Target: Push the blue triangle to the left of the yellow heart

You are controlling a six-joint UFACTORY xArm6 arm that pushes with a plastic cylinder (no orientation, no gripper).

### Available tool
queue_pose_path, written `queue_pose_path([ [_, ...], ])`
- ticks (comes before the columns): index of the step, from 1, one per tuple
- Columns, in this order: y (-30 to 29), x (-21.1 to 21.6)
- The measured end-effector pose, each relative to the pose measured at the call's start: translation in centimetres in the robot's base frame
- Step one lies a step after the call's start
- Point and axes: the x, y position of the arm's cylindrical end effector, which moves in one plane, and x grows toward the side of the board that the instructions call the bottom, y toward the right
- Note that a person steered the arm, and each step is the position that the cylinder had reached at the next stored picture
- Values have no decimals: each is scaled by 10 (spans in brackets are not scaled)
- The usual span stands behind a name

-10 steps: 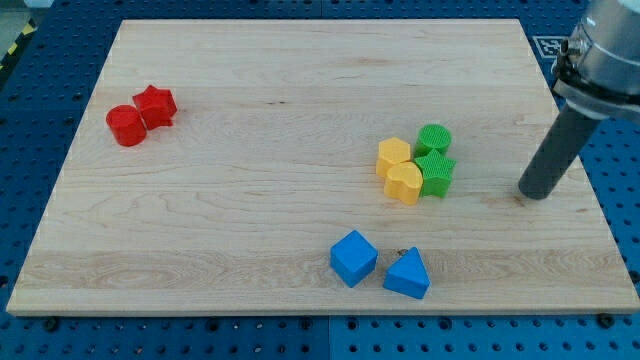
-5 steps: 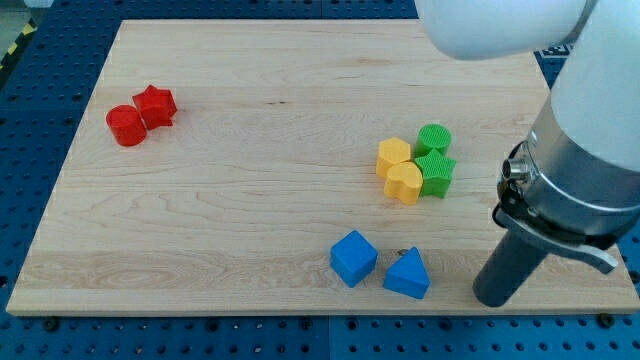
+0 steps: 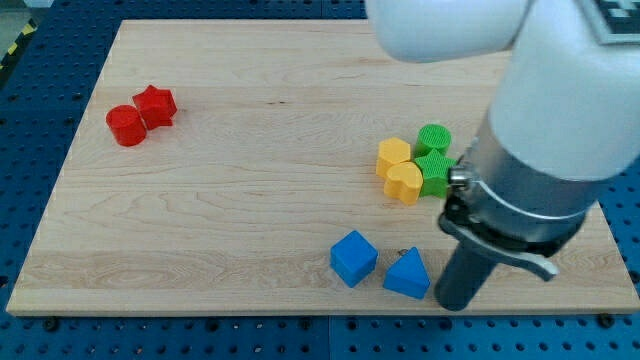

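Observation:
The blue triangle [image 3: 407,274] lies near the board's bottom edge, right of centre. A blue cube [image 3: 353,258] sits just to its left. The yellow heart [image 3: 405,183] lies above them, touching a yellow hexagon [image 3: 393,156] on its upper left. My tip [image 3: 452,302] is down at the bottom edge, just right of the blue triangle and close to it. It does not touch the block. The arm covers the board's right side.
A green cylinder [image 3: 433,138] and a green star [image 3: 435,171] press against the yellow blocks' right side. A red cylinder [image 3: 125,126] and a red star [image 3: 156,105] sit at the upper left. The board's bottom edge [image 3: 250,313] runs just below my tip.
My tip has swept from the board's right side down and leftward, to just right of the blue triangle. No block has moved.

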Motion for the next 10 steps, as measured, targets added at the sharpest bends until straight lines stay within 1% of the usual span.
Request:
queue_pose_path([
  [1, -28, -1],
  [4, -35, -9],
  [5, -58, -7],
  [6, -64, -8],
  [7, -63, -32],
  [8, -63, -39],
  [10, -65, -39],
])
